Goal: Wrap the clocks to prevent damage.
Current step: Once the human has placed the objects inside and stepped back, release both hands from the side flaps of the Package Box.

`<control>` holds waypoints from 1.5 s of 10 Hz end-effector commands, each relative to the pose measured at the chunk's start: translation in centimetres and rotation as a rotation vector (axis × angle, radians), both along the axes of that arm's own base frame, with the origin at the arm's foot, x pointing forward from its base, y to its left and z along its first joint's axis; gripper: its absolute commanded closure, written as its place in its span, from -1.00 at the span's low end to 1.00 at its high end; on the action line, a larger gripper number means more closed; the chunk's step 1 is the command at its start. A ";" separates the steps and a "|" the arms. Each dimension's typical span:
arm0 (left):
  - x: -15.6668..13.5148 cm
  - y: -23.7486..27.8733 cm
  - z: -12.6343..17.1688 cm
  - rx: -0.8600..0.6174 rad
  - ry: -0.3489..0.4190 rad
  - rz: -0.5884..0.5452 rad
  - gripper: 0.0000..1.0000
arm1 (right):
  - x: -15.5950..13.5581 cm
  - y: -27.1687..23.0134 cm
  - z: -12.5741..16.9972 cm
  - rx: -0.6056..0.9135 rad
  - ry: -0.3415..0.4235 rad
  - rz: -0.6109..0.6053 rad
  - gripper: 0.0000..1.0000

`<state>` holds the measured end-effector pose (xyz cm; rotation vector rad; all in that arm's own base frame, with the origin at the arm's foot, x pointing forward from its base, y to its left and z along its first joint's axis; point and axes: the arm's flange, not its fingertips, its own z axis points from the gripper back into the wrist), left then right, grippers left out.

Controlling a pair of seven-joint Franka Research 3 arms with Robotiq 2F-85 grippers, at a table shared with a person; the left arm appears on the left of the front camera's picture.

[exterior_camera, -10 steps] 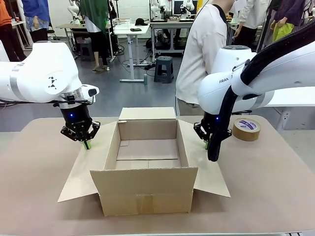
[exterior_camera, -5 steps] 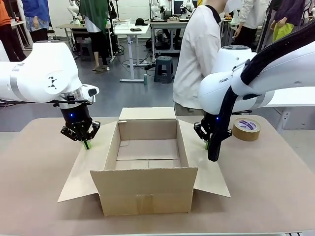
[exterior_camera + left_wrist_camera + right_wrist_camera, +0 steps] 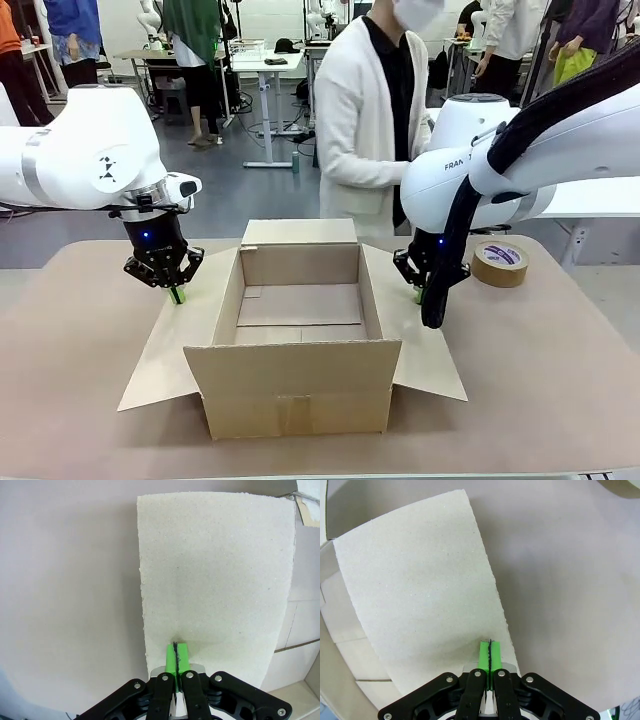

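No clocks are in view. An open cardboard box (image 3: pixel 300 375) stands mid-table, its inside bare. My left gripper (image 3: pixel 177 294) is shut, its green fingertips resting on the box's left flap (image 3: pixel 175 345). The left wrist view has the closed left gripper (image 3: pixel 176 652) pressed against that flap (image 3: pixel 215 580). My right gripper (image 3: pixel 418 293) is shut too, tips down on the right flap (image 3: pixel 425 350). From the right wrist view, the right gripper (image 3: pixel 490 650) has its pads together near the flap's (image 3: pixel 420 580) edge. Neither gripper holds anything.
A roll of brown tape (image 3: pixel 500 261) lies on the table to the right of the box. A person in a white coat (image 3: pixel 365 120) stands at the far side behind the box. Bare tabletop (image 3: pixel 560 380) surrounds the box.
The person at the far side has shifted left and turned toward the table. Both arms and the box have stayed still.
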<state>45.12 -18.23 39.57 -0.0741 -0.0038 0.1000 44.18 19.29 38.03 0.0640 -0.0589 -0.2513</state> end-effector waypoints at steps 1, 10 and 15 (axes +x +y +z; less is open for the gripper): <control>0.0 0.1 0.1 0.002 -0.001 0.006 0.99 | -0.1 0.1 -0.1 -0.005 0.002 0.002 0.98; 0.0 0.1 0.1 0.002 -0.001 0.006 0.99 | -0.1 0.1 -0.1 -0.005 0.002 0.002 0.98; 0.0 0.1 0.1 0.002 -0.001 0.006 0.99 | -0.1 0.1 -0.1 -0.005 0.002 0.002 0.98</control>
